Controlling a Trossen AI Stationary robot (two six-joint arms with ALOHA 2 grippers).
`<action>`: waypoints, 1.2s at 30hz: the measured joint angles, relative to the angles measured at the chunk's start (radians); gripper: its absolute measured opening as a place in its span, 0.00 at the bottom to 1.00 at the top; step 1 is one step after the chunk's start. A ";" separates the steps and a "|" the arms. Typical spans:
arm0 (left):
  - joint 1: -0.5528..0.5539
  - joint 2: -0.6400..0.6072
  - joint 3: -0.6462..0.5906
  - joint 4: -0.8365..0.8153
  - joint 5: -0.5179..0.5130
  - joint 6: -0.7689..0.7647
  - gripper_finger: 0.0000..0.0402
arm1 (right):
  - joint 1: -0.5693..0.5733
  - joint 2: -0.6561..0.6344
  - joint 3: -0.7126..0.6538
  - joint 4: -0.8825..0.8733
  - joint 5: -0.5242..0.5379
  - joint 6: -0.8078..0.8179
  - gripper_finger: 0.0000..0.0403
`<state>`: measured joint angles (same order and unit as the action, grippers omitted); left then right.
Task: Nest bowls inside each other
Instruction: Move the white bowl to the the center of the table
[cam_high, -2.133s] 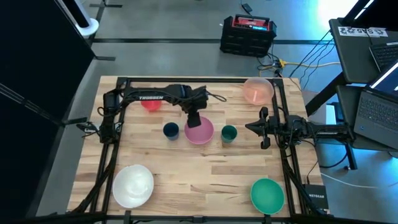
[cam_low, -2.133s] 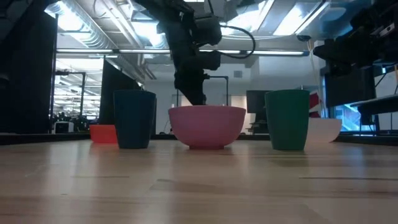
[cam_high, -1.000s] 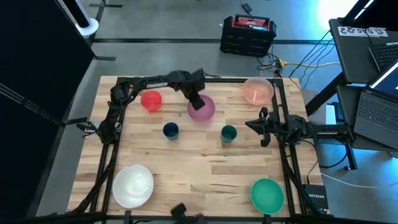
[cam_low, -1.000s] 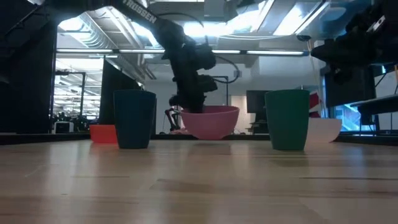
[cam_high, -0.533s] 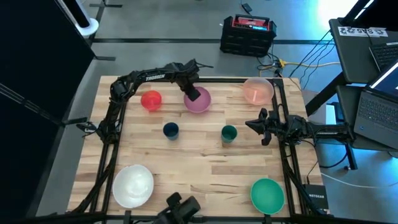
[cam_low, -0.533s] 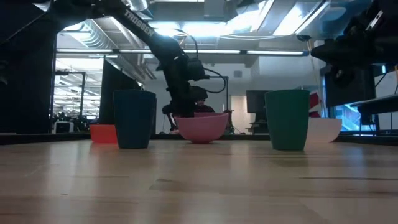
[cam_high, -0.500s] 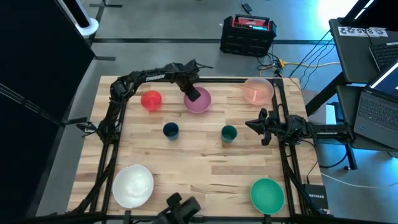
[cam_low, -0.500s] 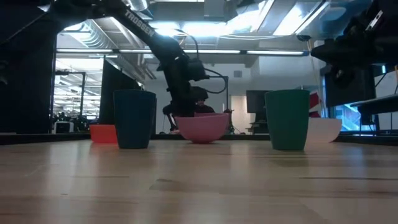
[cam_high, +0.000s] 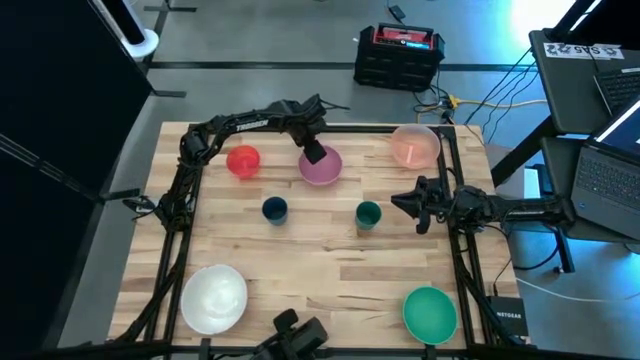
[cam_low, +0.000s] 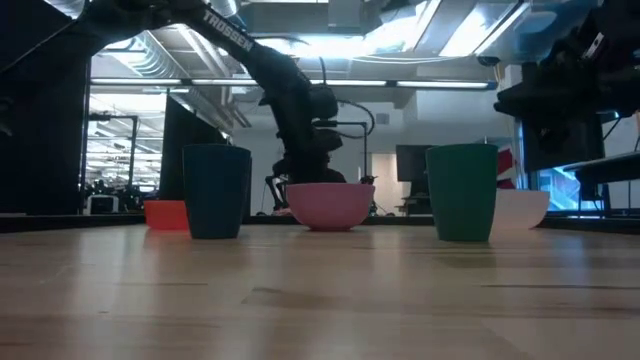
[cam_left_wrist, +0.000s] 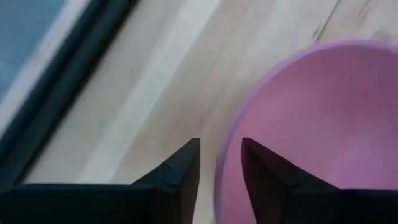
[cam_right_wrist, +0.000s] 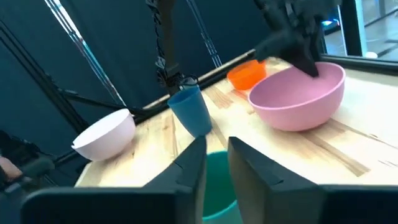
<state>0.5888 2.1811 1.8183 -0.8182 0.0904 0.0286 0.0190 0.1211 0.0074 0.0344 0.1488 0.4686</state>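
Now, white bowl (cam_high: 213, 297) near front left corner, teal bowl (cam_high: 430, 312) front right, pink bowl (cam_high: 321, 166) at back centre. Left gripper (cam_left_wrist: 220, 163) straddling pink rim, fingers parted (rim between, contact unclear). Right gripper (cam_right_wrist: 216, 162) slightly parted, empty, to the right of the dark green cup (cam_high: 368, 214) and higher.

Two cups (cam_high: 275, 209) sit mid-table (cam_high: 320, 265), bowls (cam_high: 320, 168) spread around them.
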 joint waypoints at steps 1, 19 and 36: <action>0.000 -0.001 0.020 -0.018 0.000 0.000 0.27 | 0.000 0.005 0.000 0.003 0.001 -0.001 0.18; -0.169 -0.260 0.343 -0.297 -0.094 0.037 0.29 | -0.111 0.328 0.430 -0.345 0.168 -0.234 0.24; -0.551 -0.626 0.320 -0.776 -0.253 -0.243 0.29 | -0.347 1.122 1.082 -0.580 -0.038 -0.552 0.24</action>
<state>0.0379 1.5547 2.1384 -1.5944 -0.1627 -0.2142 -0.3275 1.2432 1.0891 -0.5451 0.1107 -0.0838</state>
